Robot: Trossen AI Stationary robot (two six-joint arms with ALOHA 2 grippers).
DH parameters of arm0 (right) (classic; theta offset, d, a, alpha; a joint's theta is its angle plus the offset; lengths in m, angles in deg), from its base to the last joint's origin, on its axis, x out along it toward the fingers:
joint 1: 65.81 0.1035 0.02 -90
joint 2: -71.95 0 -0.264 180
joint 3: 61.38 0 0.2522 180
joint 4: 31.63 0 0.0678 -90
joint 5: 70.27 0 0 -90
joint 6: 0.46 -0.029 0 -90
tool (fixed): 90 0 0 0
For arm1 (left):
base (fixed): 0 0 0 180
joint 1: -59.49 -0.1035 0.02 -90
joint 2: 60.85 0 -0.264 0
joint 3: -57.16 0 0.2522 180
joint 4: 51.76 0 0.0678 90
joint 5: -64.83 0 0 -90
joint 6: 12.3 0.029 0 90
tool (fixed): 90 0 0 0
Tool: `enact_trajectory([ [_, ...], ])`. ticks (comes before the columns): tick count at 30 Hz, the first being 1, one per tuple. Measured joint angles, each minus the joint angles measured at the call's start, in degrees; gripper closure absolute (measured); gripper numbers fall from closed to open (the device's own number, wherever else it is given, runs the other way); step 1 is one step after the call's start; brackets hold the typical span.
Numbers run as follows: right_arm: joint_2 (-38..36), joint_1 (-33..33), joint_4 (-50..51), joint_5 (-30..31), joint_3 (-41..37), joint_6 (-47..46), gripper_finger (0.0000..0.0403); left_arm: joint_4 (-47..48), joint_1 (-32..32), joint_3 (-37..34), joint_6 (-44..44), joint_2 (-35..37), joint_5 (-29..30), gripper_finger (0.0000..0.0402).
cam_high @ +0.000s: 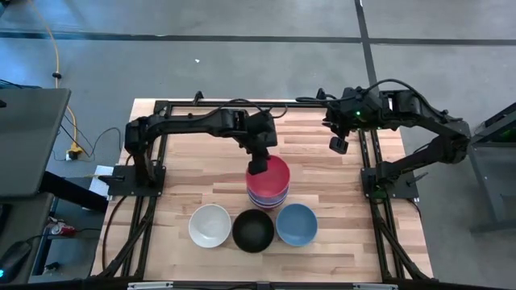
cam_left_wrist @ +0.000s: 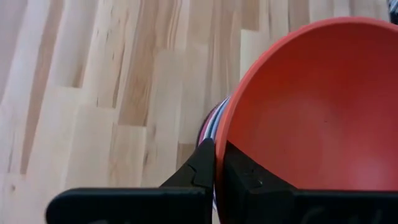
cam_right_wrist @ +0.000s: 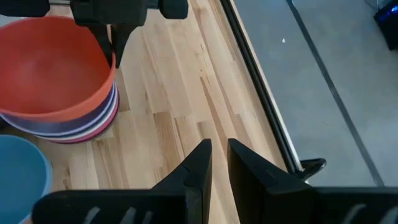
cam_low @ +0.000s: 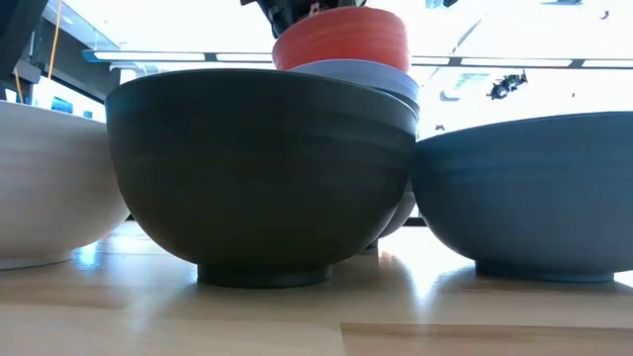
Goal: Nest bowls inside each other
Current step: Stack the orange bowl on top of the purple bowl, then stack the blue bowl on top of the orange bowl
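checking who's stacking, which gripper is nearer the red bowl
Left. The left gripper is shut on the rim of the red bowl atop the stack. The right gripper hangs apart from it, near the table's right rail, holding nothing.

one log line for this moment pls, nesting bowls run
phase: stacking | left gripper: shut on red bowl rim, atop stack | right gripper: idle, holding nothing | loose: white bowl, black bowl, blue bowl

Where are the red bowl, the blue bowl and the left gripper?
red bowl [cam_high: 277, 173]: high view, inside of the bowl topping the stack.
blue bowl [cam_high: 297, 224]: high view, middle of its inside.
left gripper [cam_left_wrist: 216, 163]: left wrist view, fingertips pinching the red bowl's rim.
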Motion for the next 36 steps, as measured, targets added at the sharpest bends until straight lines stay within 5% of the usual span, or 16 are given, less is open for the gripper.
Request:
enact_trajectory([
  [28, 0.0, 0.0, 0.2, 0.1, 0.0, -0.7, 0.0361, 1.6, 1.4, 0.0, -0.1, -5.0, 0.6, 0.0399],
  [36, 0.0, 0.0, 0.3, 0.1, 0.0, -0.6, 0.0361, 0.7, 1.5, 0.3, 0.4, -4.8, -1.5, 0.0317],
])
